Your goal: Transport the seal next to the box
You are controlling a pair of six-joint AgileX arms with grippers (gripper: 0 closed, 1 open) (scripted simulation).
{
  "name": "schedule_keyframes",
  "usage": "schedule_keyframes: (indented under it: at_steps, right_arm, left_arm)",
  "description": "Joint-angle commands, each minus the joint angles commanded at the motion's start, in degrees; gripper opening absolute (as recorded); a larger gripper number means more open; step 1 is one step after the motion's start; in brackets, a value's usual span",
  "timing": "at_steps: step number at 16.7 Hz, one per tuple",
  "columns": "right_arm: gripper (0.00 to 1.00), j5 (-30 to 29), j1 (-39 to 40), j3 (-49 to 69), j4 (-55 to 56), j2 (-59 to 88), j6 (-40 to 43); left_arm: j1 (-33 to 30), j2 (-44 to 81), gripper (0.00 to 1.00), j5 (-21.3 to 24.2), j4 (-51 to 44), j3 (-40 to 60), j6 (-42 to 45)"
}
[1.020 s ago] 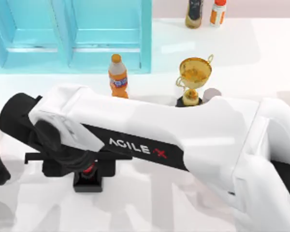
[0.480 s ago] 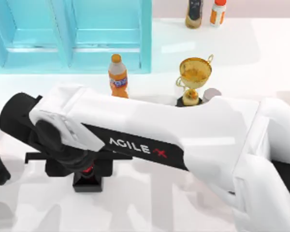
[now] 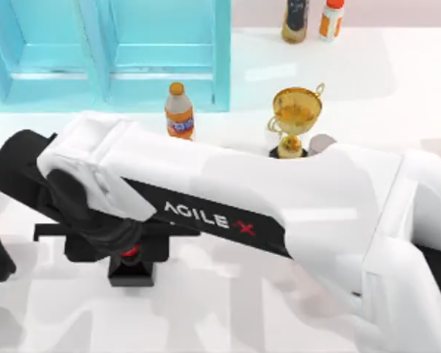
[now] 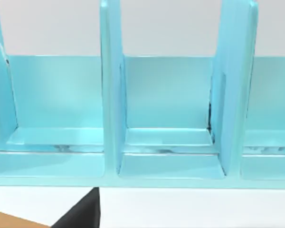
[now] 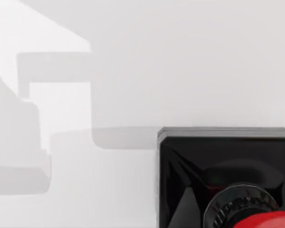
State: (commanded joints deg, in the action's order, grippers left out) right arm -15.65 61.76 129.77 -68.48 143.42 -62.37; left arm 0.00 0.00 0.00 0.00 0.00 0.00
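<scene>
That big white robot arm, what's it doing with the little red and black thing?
The right arm reaches across the table, and its hand sits right over the seal, a red knob on a black square base. Its grip can't be made out. The seal stands in front of the orange soda bottle, gold trophy and cyan cabinet.
</scene>
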Motion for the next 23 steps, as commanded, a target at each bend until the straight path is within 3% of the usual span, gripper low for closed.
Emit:
schedule_keyframes:
  at_steps: [5,12,17,23]
  right_arm:
    - [0.0,0.0,0.1,8.2,-7.7,0.3,0.3]
    - [0.0,0.6,-0.7,6.3,-7.2,-1.6,1.4]
    - [0.0,4.0,-7.5,-7.6,-6.1,-15.6,9.3]
    - [0.0,8.3,-22.4,-35.4,-6.0,-45.1,25.0]
  left_arm:
    - [0.0,0.0,1.0,0.0,0.0,0.0,0.0]
    - [0.0,0.0,1.0,0.0,0.0,0.0,0.0]
    - [0.0,0.0,1.0,0.0,0.0,0.0,0.0]
    - [0.0,0.0,1.0,0.0,0.0,0.0,0.0]
